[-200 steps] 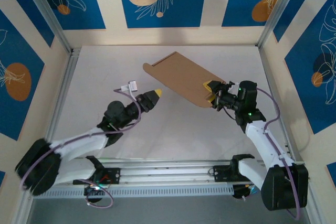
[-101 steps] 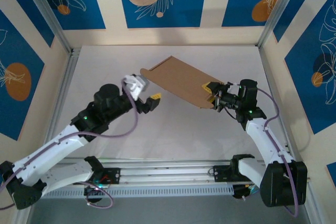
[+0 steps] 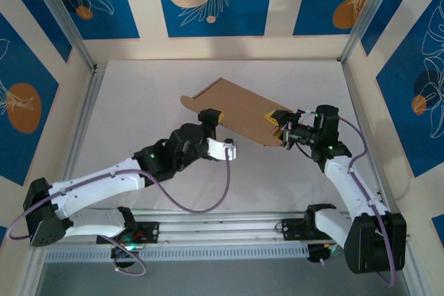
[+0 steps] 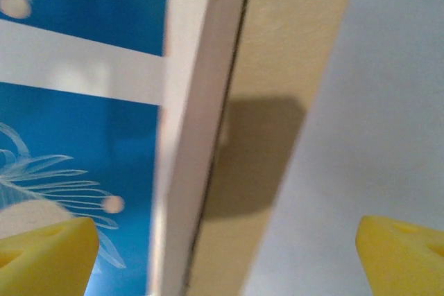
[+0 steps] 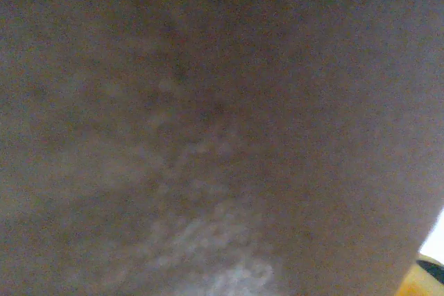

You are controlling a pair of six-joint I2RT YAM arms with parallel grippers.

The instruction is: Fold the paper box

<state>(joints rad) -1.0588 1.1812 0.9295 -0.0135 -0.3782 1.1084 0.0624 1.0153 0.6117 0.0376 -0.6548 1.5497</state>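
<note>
At the near-left edge of the paper box, the left fingers now stand spread wide with nothing between them; from the wrist, their yellow pads sit at opposite bottom corners of the view. A second ago they were about half open and well apart from the sheet, low over the tabletop. Since then the left arm has swung in, rolled its wrist and opened. Whether a fingertip already touches the cardboard I cannot tell from above. Across the sheet, the right fingers are clamped on its right corner, as they were before, and the wrist camera there has the brown face close up. Held that way, the box is an unfolded flat sheet, lifted and tilted off the tabletop. Its rounded flap end points left and back, a little lower than a second ago. My reading is that the left side is set to take a second hold on the free edge so a first crease can be bent; no fold is made yet
</note>
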